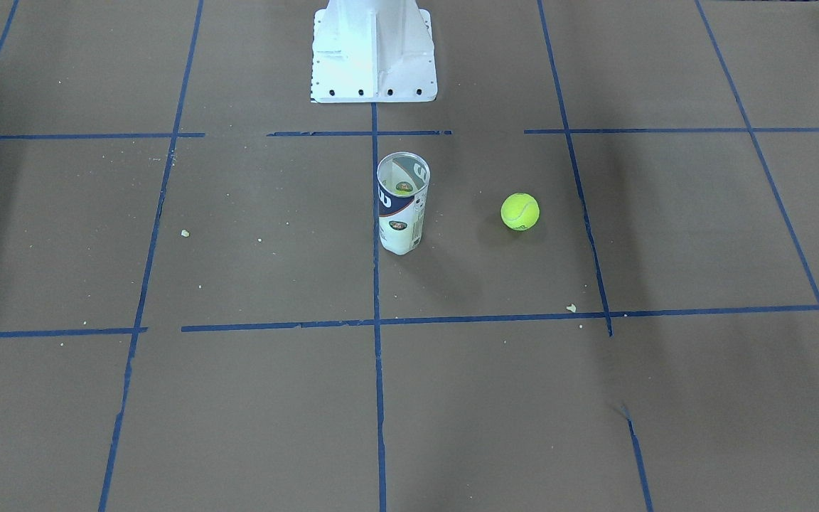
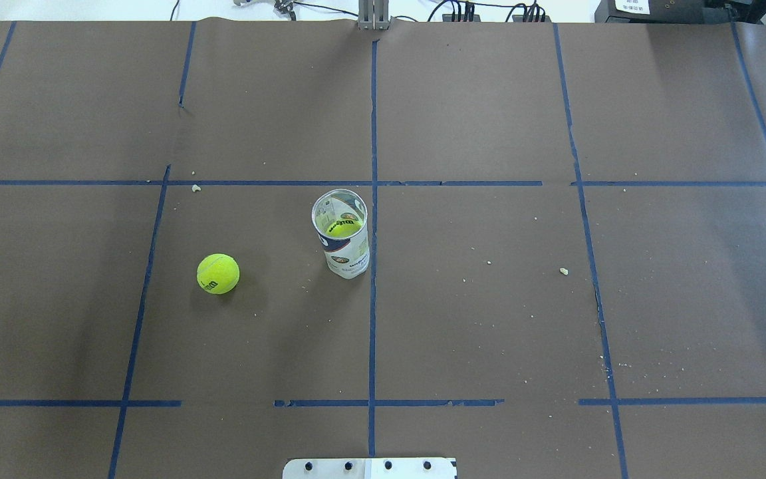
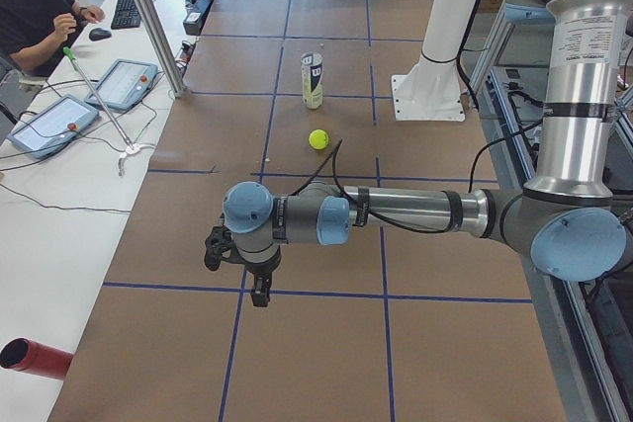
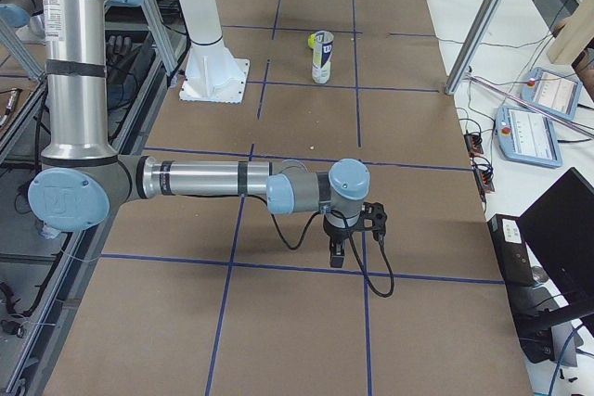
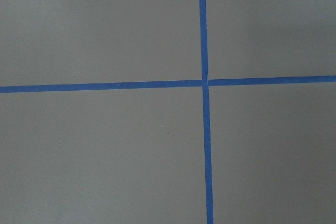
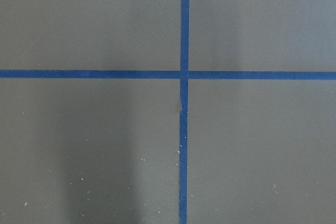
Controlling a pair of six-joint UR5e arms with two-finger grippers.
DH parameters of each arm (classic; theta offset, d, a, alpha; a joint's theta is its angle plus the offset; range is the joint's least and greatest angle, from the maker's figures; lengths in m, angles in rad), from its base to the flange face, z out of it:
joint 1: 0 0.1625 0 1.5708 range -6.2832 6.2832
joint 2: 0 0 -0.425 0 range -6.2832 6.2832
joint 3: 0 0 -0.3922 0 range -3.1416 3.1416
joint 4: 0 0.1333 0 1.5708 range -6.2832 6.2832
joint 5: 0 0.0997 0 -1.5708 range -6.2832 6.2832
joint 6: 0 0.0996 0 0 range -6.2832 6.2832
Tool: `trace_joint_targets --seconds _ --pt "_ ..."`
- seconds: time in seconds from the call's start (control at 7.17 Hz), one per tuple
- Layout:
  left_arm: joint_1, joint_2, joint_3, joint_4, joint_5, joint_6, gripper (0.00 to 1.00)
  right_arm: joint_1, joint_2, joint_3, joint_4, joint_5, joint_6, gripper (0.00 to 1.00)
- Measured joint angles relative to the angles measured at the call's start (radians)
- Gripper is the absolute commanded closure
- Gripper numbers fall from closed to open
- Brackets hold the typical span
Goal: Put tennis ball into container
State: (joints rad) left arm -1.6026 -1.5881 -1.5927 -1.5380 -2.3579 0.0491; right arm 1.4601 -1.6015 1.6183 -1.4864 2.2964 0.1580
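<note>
The tennis ball (image 2: 218,273) lies on the surface (image 2: 489,319) near the upright can (image 2: 348,258) (a second ball (image 2: 343,229) sits inside). I cannot tell how wide the left fingers (image 3: 259,294) and right fingers (image 4: 337,253) are.

Brown paper (image 2: 489,299) is covering the long table, and strips of blue tape (image 2: 373,319) are dividing it into squares, with pale crumbs (image 2: 563,271) lying scattered about. Soft, even light is falling from above. Alongside, a white desk (image 3: 40,244) is carrying two tablets (image 3: 124,81), a keyboard (image 3: 127,7) and loose cables, while a person in black (image 3: 30,7) is sitting at its far end. A slanted metal post (image 3: 148,17) is rising beside it.
</note>
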Motion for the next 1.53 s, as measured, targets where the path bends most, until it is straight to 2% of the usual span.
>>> trace_joint_targets --seconds 0.42,0.56,0.7,0.84,1.12,1.4,1.53 --pt "0.004 -0.007 -0.025 0.015 0.003 -0.029 0.00 0.000 0.000 0.000 0.000 0.000 0.000 0.00" --pt "0.018 -0.020 -0.080 0.050 0.004 -0.089 0.00 0.000 0.000 0.000 0.000 0.000 0.000 0.00" --pt "0.057 -0.040 -0.183 0.115 0.003 -0.185 0.00 0.000 0.000 0.000 0.000 0.000 0.000 0.00" --pt "0.124 -0.055 -0.299 0.163 0.000 -0.319 0.00 0.000 0.000 0.000 0.000 0.000 0.000 0.00" --pt "0.296 -0.073 -0.446 0.120 0.001 -0.627 0.00 0.000 0.000 0.000 0.000 0.000 0.000 0.00" --pt "0.475 -0.095 -0.481 -0.015 0.045 -0.932 0.00 0.000 0.000 0.000 0.000 0.000 0.000 0.00" --pt "0.572 -0.124 -0.483 -0.046 0.124 -1.054 0.00 0.000 0.000 0.000 0.000 0.000 0.000 0.00"
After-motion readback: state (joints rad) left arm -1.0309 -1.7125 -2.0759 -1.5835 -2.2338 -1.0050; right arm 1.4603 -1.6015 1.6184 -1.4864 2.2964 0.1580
